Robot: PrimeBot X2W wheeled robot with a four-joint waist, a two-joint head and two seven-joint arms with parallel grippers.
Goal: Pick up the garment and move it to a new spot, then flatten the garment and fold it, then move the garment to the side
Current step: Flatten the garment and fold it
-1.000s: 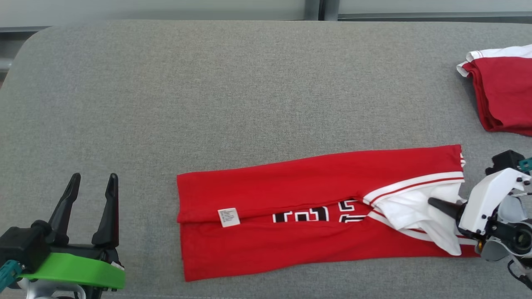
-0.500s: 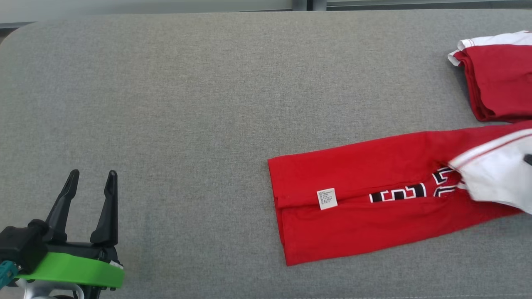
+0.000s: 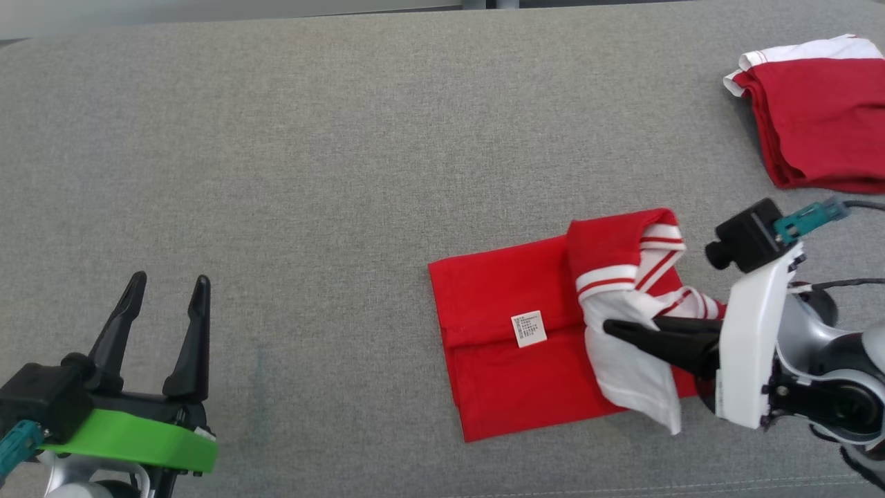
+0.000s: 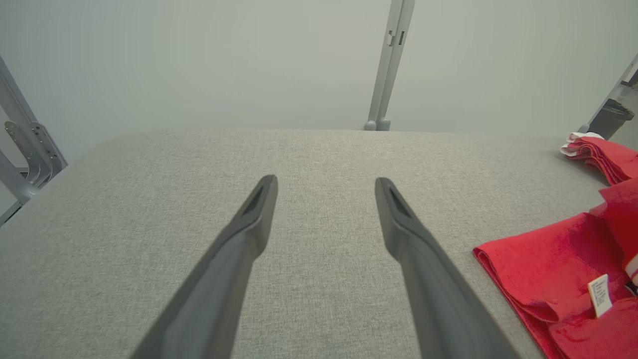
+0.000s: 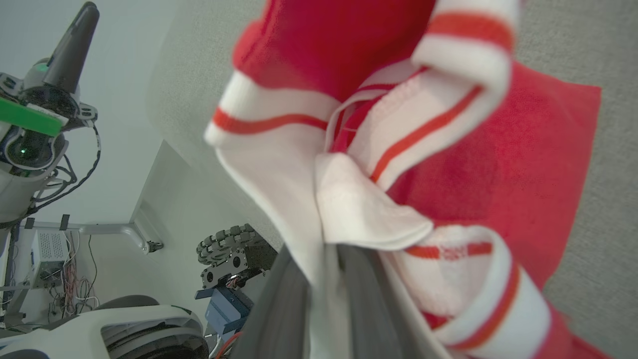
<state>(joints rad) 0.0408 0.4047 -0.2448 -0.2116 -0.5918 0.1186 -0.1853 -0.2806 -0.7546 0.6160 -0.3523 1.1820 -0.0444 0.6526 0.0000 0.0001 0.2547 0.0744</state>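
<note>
The garment (image 3: 511, 360) is a red jersey with white, red-striped trim and a small white label, lying on the grey padded table (image 3: 311, 173) right of centre. Its white sleeve end is lifted and doubled back leftward over the red body. My right gripper (image 3: 612, 328) is shut on that white trim, fingers pointing left; in the right wrist view the garment (image 5: 379, 159) bunches right in front of the fingers (image 5: 284, 304). My left gripper (image 3: 169, 283) stands open at the lower left, nothing between its fingers (image 4: 249, 234). The garment's red edge (image 4: 548, 264) lies to its right.
A second folded red and white garment (image 3: 816, 117) lies at the table's far right, also seen as the folded stack (image 4: 603, 154) in the left wrist view. A metal post (image 4: 389, 65) stands behind the table's far edge.
My right gripper has carried the garment's sleeve end up and leftward, doubling the long strip back over itself. The head camera has shifted. The left gripper stays open.
</note>
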